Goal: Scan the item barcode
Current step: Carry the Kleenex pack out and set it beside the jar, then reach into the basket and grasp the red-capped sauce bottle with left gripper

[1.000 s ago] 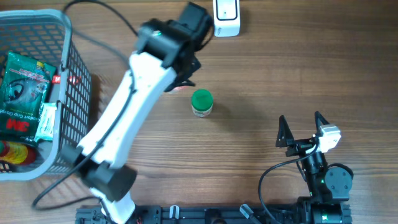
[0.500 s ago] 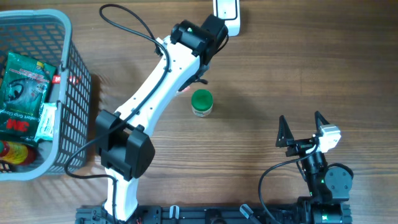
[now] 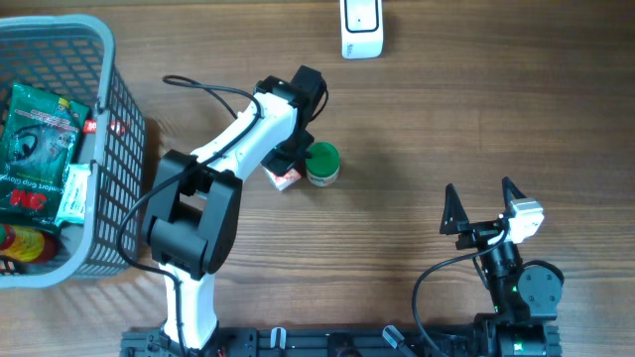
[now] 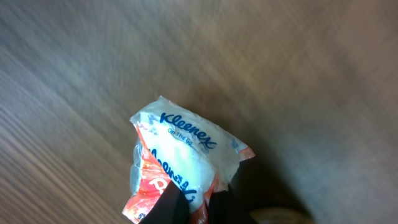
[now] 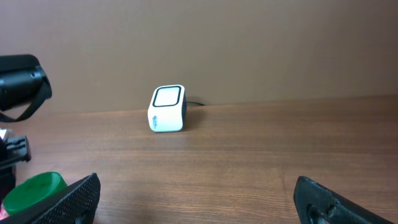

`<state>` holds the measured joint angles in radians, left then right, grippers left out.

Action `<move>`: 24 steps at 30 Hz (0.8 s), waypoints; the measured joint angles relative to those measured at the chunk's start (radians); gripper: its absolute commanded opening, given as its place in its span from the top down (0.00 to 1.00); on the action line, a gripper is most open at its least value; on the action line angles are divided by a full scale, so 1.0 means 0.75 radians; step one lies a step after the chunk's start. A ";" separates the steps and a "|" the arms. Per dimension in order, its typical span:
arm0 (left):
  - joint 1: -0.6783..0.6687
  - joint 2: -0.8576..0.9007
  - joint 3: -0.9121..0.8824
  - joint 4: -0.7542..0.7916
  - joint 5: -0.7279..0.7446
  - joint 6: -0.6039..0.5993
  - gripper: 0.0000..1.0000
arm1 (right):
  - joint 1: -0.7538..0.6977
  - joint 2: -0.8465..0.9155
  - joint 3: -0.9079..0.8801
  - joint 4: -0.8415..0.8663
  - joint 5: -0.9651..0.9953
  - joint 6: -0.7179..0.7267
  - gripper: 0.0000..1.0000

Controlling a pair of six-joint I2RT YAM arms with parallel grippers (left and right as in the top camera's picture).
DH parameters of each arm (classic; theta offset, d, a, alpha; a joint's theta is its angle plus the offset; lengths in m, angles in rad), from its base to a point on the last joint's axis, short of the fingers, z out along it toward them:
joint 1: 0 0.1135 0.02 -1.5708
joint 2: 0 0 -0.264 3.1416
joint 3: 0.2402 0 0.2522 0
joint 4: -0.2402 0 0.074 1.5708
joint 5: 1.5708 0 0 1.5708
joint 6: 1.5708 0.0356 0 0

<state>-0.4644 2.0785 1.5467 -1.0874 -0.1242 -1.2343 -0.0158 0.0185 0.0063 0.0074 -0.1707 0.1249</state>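
- The left gripper [image 3: 290,165] pinches a Kleenex tissue pack [image 4: 183,158] by its lower end. The pack reads sharp against the blurred table [image 3: 446,109], so I judge it carried rather than lying free.
- The pack sits mid-table, well apart from the white barcode scanner [image 3: 360,30] at the far edge.
- A green-lidded jar [image 3: 321,162] stands just beside the pack and could be bumped.
- The right gripper [image 3: 483,210] rests spread wide and empty, clear of the route.
- A grey basket [image 3: 117,119] of goods stands at left.

Crumpled white-red Kleenex pkt [image 4: 183,158], tilted
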 measured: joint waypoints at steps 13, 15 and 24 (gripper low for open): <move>0.152 -0.425 0.269 -0.288 0.000 0.120 0.00 | 0.000 0.000 0.000 0.000 0.000 0.000 0.00; 0.205 -0.568 0.352 -0.289 -0.050 0.176 0.00 | 0.000 0.000 0.000 0.000 0.000 -0.001 0.00; 0.632 -0.993 0.424 -0.404 -0.360 0.283 0.00 | 0.000 0.000 0.000 0.000 0.000 0.000 0.00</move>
<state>0.0097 1.3338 1.8648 -1.3903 -0.3939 -1.0218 -0.0158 0.0185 0.0063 0.0074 -0.1707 0.1249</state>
